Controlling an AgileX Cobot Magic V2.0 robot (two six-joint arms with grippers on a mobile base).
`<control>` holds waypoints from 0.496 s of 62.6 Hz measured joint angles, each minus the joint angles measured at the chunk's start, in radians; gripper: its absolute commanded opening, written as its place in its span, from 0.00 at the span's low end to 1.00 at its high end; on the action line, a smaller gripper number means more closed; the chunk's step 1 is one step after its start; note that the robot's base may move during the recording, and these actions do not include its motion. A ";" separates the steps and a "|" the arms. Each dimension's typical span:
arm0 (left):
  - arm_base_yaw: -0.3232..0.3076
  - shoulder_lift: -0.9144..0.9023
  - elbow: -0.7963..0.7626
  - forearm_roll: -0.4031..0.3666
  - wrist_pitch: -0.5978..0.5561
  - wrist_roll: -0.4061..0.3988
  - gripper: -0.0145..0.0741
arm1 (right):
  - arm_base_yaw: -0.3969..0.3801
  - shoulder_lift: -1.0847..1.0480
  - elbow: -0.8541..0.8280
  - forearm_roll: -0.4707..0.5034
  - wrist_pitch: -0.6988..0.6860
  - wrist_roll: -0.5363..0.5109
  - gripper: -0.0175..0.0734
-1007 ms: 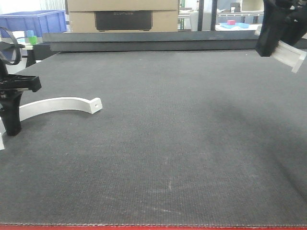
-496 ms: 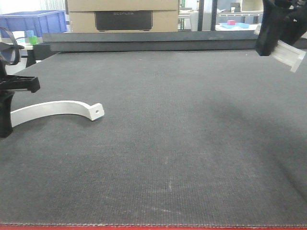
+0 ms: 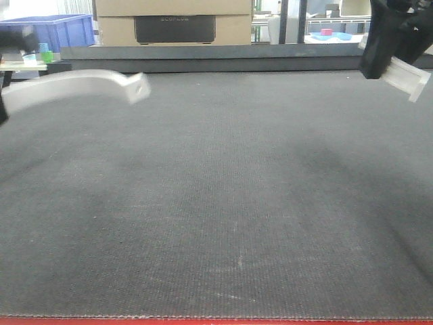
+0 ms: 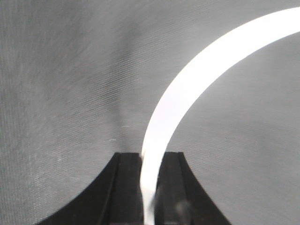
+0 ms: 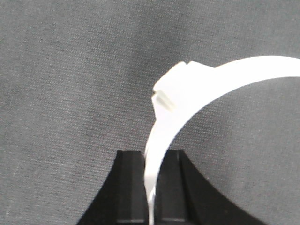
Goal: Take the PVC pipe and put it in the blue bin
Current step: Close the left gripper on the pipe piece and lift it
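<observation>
Matte black fingers (image 4: 126, 187), flared bases

PVC pipe (image 5: 197, 84) | white half-ring, aloft | blue bin (image 3: 61, 28) | back left

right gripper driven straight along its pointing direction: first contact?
Only the gray mat lies ahead. The PVC pipe clamped in the right gripper juts forward, so it would probably touch first; depth unclear.

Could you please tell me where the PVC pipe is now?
The PVC pipe is at the front view's upper right, clamped in the right gripper above the mat.
</observation>
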 measured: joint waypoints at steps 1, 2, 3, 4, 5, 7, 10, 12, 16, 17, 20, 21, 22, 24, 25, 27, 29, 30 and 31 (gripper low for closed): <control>-0.006 -0.010 0.000 0.000 -0.005 0.003 0.04 | 0.000 0.000 0.000 -0.003 -0.002 0.008 0.01; -0.015 -0.019 0.000 0.000 -0.011 0.006 0.04 | 0.000 0.000 0.000 -0.006 -0.002 0.018 0.01; -0.022 -0.029 0.002 0.000 -0.019 0.008 0.04 | 0.000 0.000 0.000 -0.011 -0.005 0.031 0.01; -0.028 -0.039 0.005 0.000 -0.033 0.008 0.04 | 0.000 0.000 0.000 -0.016 -0.005 0.052 0.01; -0.034 -0.054 0.007 -0.003 -0.044 0.010 0.04 | 0.000 0.000 0.000 -0.024 -0.011 0.067 0.01; -0.045 -0.074 0.014 -0.009 -0.068 0.012 0.04 | 0.000 0.000 0.000 -0.040 -0.018 0.096 0.01; -0.061 -0.105 0.029 -0.030 -0.106 0.015 0.04 | 0.000 0.000 0.000 -0.076 -0.030 0.138 0.01; -0.066 -0.131 0.040 -0.055 -0.139 0.015 0.04 | 0.000 -0.004 0.000 -0.096 -0.039 0.163 0.01; -0.070 -0.176 0.067 -0.099 -0.197 0.015 0.04 | 0.000 -0.015 0.000 -0.139 -0.058 0.185 0.01; -0.070 -0.188 0.079 -0.109 -0.213 0.015 0.04 | 0.000 -0.017 0.000 -0.147 -0.064 0.190 0.01; -0.071 -0.227 0.106 -0.136 -0.274 0.015 0.04 | 0.000 -0.028 0.000 -0.170 -0.073 0.198 0.01; -0.071 -0.239 0.115 -0.142 -0.293 0.015 0.04 | 0.000 -0.030 0.000 -0.175 -0.075 0.200 0.01; -0.071 -0.251 0.125 -0.147 -0.312 0.015 0.04 | 0.000 -0.034 0.000 -0.177 -0.078 0.203 0.01; -0.072 -0.274 0.151 -0.155 -0.351 0.015 0.04 | 0.000 -0.040 0.000 -0.186 -0.083 0.206 0.01; -0.072 -0.285 0.162 -0.157 -0.379 0.015 0.04 | 0.000 -0.045 0.000 -0.188 -0.085 0.209 0.01; -0.072 -0.313 0.184 -0.161 -0.412 0.015 0.04 | 0.000 -0.051 0.000 -0.190 -0.089 0.209 0.01; -0.072 -0.335 0.206 -0.161 -0.443 0.015 0.04 | 0.000 -0.056 0.000 -0.191 -0.099 0.211 0.01; -0.072 -0.345 0.217 -0.161 -0.457 0.015 0.04 | 0.000 -0.062 0.000 -0.193 -0.103 0.211 0.01; -0.072 -0.360 0.233 -0.163 -0.477 0.015 0.04 | 0.000 -0.066 0.000 -0.194 -0.108 0.211 0.01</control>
